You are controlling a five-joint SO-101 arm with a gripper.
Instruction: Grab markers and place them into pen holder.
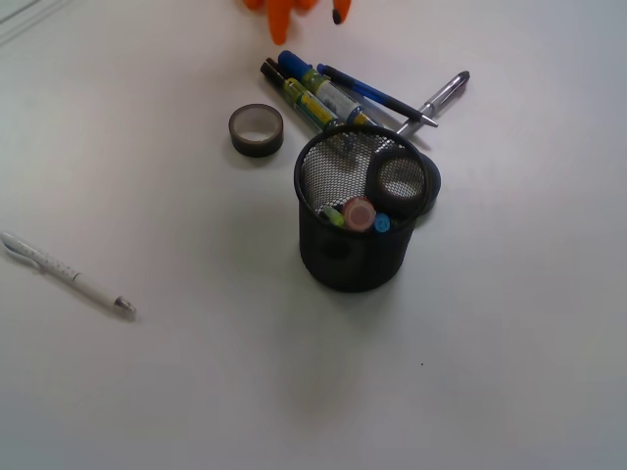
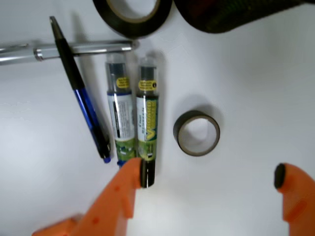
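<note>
Two markers lie side by side on the table behind the pen holder: one blue-capped, one dark-capped; both show in the front view. The black mesh pen holder stands upright and holds a pink-capped marker and a blue-tipped one. My orange gripper is wide open and empty, hovering over the markers' cap ends. Its left fingertip overlaps the dark-capped marker's end. In the front view the gripper is at the top edge, mostly cut off.
A blue pen and a silver pen lie beside the markers. One tape roll lies flat between my fingers' line and the holder. Another tape roll lies flat right behind the holder. A white pen lies at the left.
</note>
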